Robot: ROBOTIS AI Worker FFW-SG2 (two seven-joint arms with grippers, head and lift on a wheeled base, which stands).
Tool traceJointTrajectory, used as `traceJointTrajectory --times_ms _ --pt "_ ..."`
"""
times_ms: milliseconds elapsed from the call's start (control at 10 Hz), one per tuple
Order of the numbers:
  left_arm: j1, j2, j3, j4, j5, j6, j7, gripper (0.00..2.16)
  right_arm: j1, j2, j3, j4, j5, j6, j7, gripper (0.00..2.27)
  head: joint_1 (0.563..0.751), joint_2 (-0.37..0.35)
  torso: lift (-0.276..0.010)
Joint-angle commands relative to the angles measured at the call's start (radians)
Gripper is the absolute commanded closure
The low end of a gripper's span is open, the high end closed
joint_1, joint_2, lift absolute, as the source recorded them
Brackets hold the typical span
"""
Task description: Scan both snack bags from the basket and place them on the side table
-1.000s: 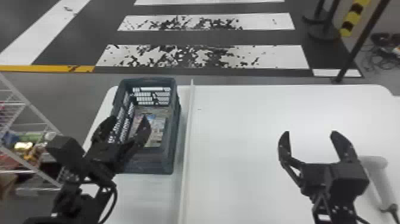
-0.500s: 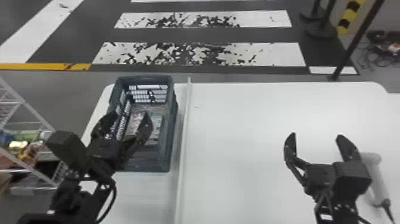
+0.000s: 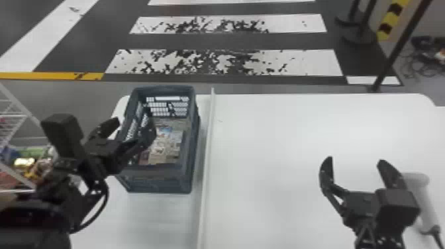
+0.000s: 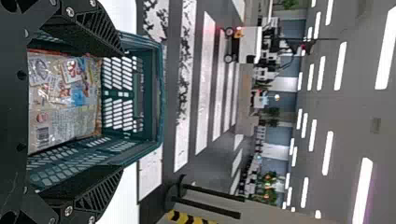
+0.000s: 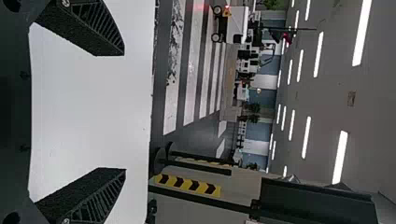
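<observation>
Hovering left claw (image 3: 134, 122): middle left of the head view, fingers spread wide, holding nothing
Right claw (image 3: 356, 160): lower right of the head view, also wide open and empty, way farther from the goodies
Snack bags (image 3: 165, 142): lying pretty flat down in the basket (image 3: 149, 182), left of centre; can't tell where one ends and the other starts
Basket direction: long side runs up the frame, left claw points roughly that way too
The bit that matters: bags are right of and a bit lower in frame than the left claw's tips, so I'd guess it shifts right and tips down inside the walls
Pale handheld thing (image 3: 420, 188): on the desk (image 3: 281, 132), lower right, probably the scanner
Progress: looks like pick-up hasn't happened yet imo
</observation>
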Motion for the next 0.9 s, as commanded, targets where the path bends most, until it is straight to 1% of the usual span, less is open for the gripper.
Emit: traceJointTrajectory --times_ms 0,100,200,300,400,500,600,700,800 --pt "-0.087 0.043 0.000 0.002 0.002 0.161 -0.019 0.15 0.011 0.002 -0.002 -0.004 -0.001 0.000 -0.001 0.04 0.695 0.111 -0.075" --pt "-0.133 0.077 -0.016 0.005 -0.020 0.195 -0.026 0.15 0.019 0.002 -0.002 -0.007 -0.001 -0.003 -0.001 0.04 0.695 0.110 -0.075" --pt "-0.174 0.101 -0.032 0.018 -0.026 0.241 -0.044 0.15 0.030 0.002 -0.002 -0.012 -0.001 -0.006 0.000 0.04 0.695 0.111 -0.075" --pt "-0.210 0.124 -0.055 0.048 -0.045 0.253 -0.050 0.15 0.034 0.002 -0.002 -0.017 -0.001 -0.006 0.000 0.04 0.695 0.109 -0.075" --pt "-0.237 0.147 -0.066 0.090 -0.060 0.253 -0.067 0.15 0.040 0.002 -0.002 -0.026 -0.001 -0.006 -0.001 0.04 0.695 0.107 -0.075" --pt "-0.279 0.166 -0.097 0.146 -0.097 0.256 -0.088 0.15 0.042 0.002 -0.002 -0.032 -0.001 -0.003 0.000 0.04 0.695 0.111 -0.075" --pt "-0.337 0.166 -0.114 0.189 -0.150 0.330 -0.142 0.15 0.042 0.002 -0.002 -0.037 0.001 0.006 0.000 0.04 0.695 0.116 -0.075" --pt "-0.392 0.158 -0.141 0.238 -0.213 0.336 -0.197 0.15 0.042 0.002 0.000 -0.040 0.004 0.012 0.000 0.04 0.695 0.118 -0.075" --pt "-0.441 0.155 -0.192 0.288 -0.259 0.333 -0.239 0.15 0.042 0.002 0.001 -0.043 0.007 0.018 0.000 0.04 0.695 0.118 -0.075"
